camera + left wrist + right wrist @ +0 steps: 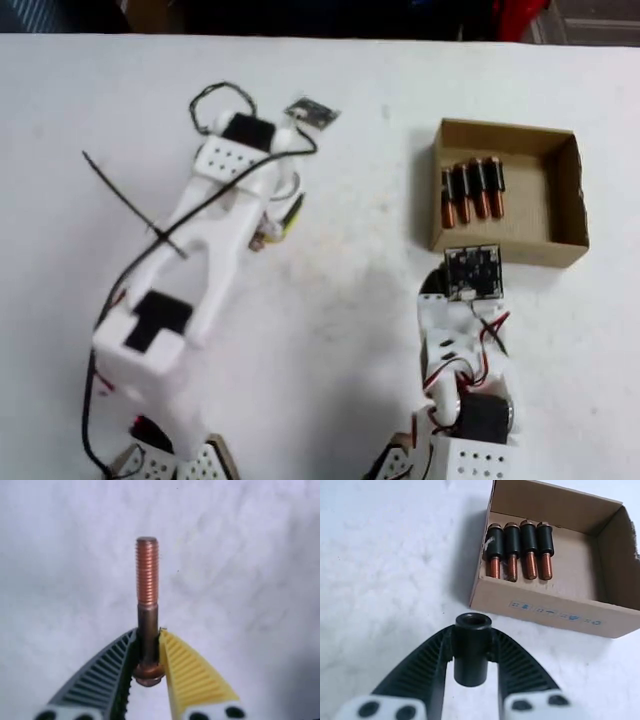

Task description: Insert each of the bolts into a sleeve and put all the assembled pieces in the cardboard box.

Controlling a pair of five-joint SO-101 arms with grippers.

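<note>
White table [350, 300]: left gripper [148, 636] clamps bolt [147, 570], right gripper [472, 632] clamps sleeve [471, 657].

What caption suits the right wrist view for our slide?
Right gripper clamps a black sleeve near the cardboard box holding four assembled pieces.

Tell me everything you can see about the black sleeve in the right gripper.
The sleeve is a short black tube, seemingly plastic or rubber, its round bore open and empty at the visible end. The right gripper is shut on it, ribbed black fingers pressing both sides. It is held outside the cardboard box, apart from it.
</note>
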